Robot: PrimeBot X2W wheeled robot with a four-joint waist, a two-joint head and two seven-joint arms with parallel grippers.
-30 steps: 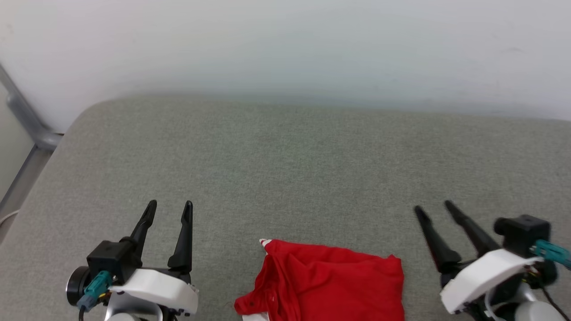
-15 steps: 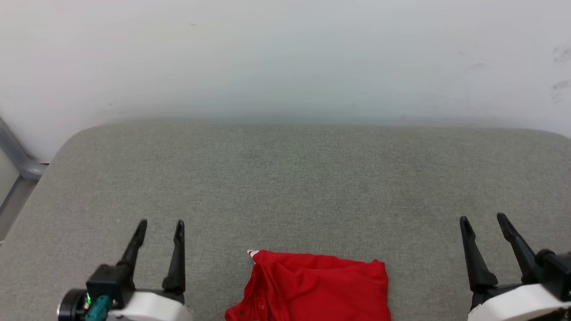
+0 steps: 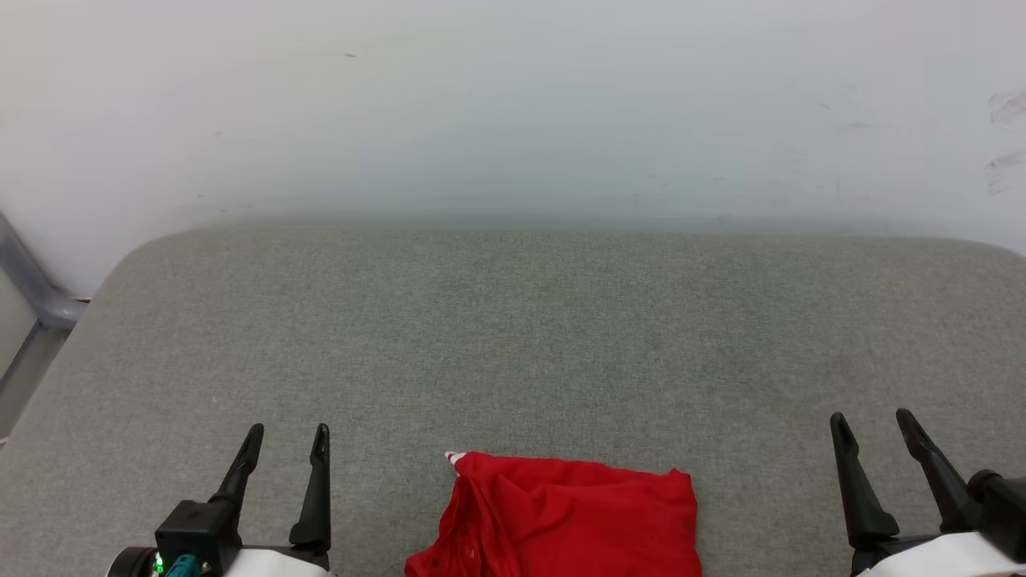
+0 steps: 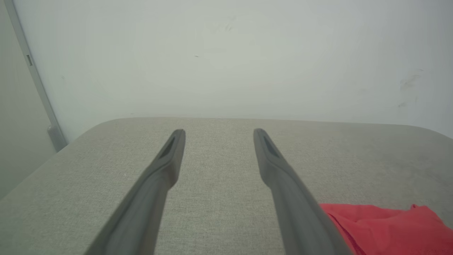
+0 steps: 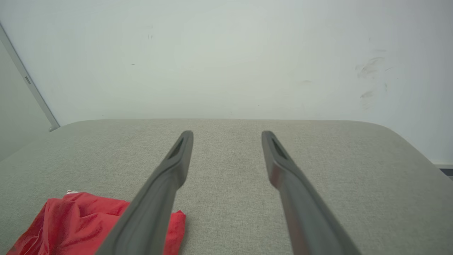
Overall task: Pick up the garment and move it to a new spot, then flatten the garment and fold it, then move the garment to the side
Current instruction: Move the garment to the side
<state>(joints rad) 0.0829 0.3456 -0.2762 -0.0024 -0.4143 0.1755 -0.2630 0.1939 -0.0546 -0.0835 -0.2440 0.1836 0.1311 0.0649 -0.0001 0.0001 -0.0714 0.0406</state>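
The garment (image 3: 561, 517) is a red folded bundle lying on the grey cushion at the near middle edge, with a bit of striped trim at its far left corner. It shows again as the garment (image 4: 382, 226) at the lower right of the left wrist view and as the garment (image 5: 78, 223) at the lower left of the right wrist view. My left gripper (image 3: 287, 434) hovers open to the left of it, apart from the cloth. Well off to its right, my right gripper (image 3: 872, 420) is open too. Nothing sits between either pair of fingers.
A wide grey upholstered surface (image 3: 513, 336) with rounded far corners runs back to a pale wall (image 3: 513, 104). A grey metal frame bar (image 3: 32, 280) stands past the surface's far left corner.
The head camera has tilted up, so the wall takes more of the picture. Both arms have drawn back toward me; the right gripper has swung out to the right. The garment lies still.
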